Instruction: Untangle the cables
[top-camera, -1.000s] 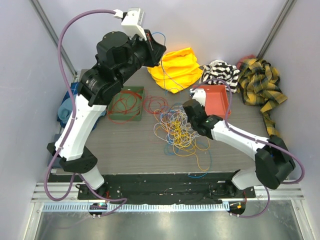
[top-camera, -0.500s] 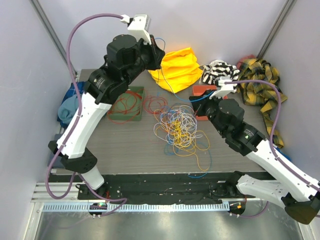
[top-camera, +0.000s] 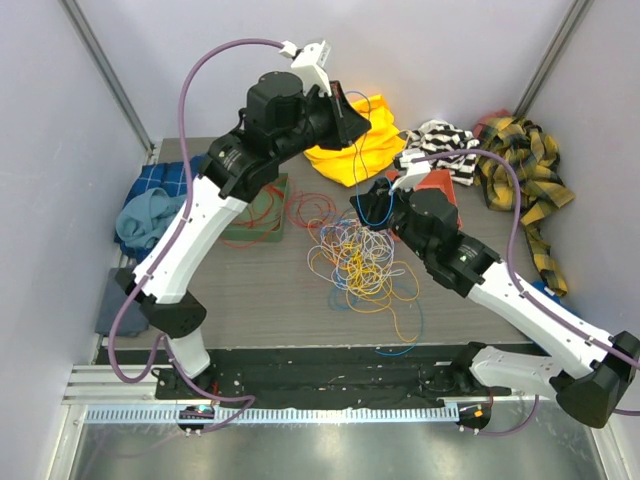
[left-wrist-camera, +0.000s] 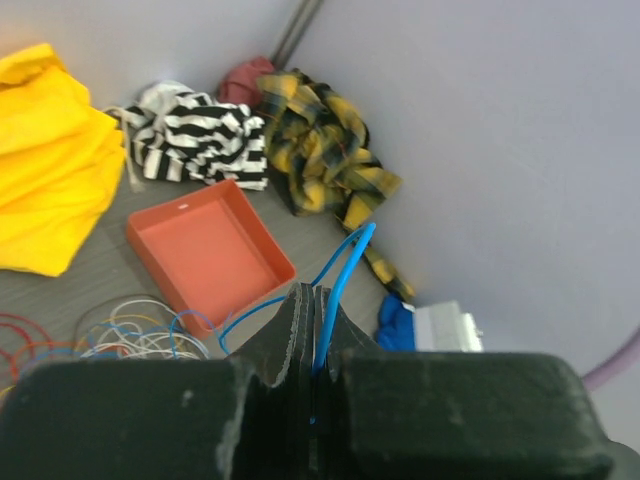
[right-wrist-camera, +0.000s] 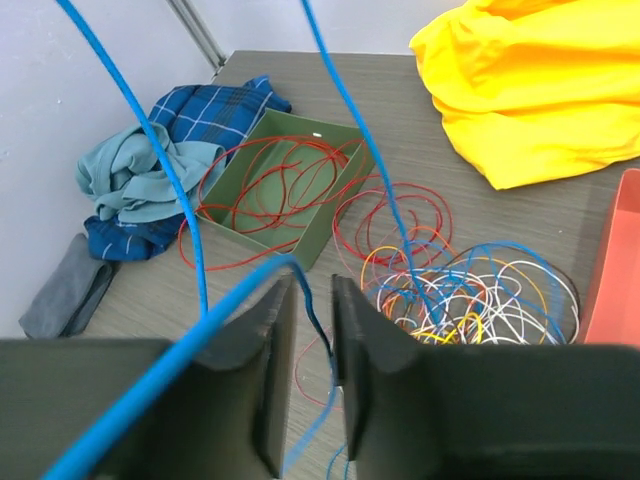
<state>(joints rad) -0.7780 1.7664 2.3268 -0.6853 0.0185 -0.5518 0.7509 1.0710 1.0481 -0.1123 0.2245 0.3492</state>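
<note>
While the left gripper (left-wrist-camera: 305, 300) pinches the blue cable (left-wrist-camera: 341, 262) tight and high, the strand runs up from the pile (right-wrist-camera: 470, 300) below it. Jaws of the right gripper (right-wrist-camera: 314, 295) stand slightly parted, with the cable threading loosely between them, probably as a guide.

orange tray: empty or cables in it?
Empty. The shallow orange plastic tray shows a bare floor in the left wrist view, no wires inside.

Bottom centre: right gripper (right-wrist-camera: 313, 300), jaws narrowly apart; blue cable (right-wrist-camera: 148, 130) runs between them, seemingly loose. Mid-left, green box (right-wrist-camera: 335, 205) holds red cables (right-wrist-camera: 250, 190).
</note>
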